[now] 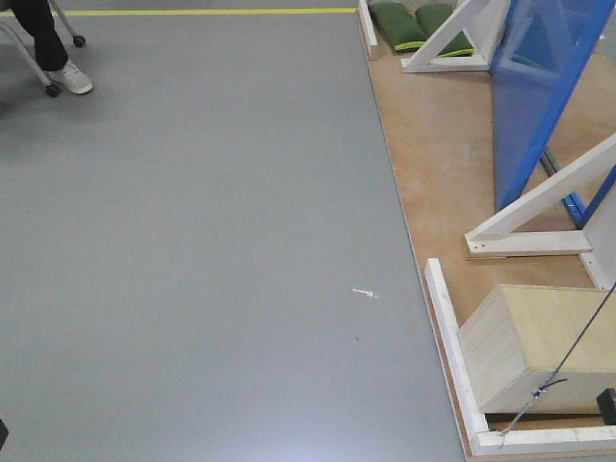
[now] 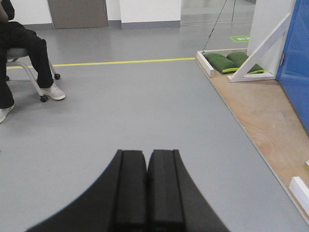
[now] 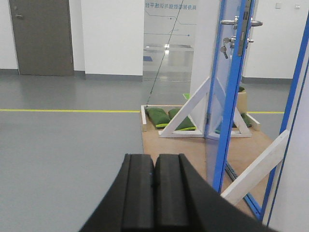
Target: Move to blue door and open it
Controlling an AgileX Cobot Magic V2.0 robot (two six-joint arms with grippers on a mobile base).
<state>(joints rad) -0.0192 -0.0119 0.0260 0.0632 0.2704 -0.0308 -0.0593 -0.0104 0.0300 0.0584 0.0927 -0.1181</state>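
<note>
The blue door (image 3: 232, 106) stands on a wooden platform ahead and to the right. In the right wrist view I see it nearly edge-on, with its silver lever handle (image 3: 255, 22) near the top and a lock with hanging keys (image 3: 225, 47) below. It also shows as a glossy blue door panel (image 1: 527, 106) in the front view and at the right edge of the left wrist view, blue door (image 2: 297, 67). My left gripper (image 2: 147, 162) and right gripper (image 3: 154, 164) are both shut and empty, over the grey floor, well short of the door.
White wooden braces (image 1: 539, 207) prop the door frame on the plywood platform (image 1: 433, 154), which has a raised white edge (image 1: 448, 337). A wooden box (image 1: 525, 342) and green sandbags (image 1: 414, 24) lie on it. A seated person (image 2: 19, 53) on a wheeled chair is far left.
</note>
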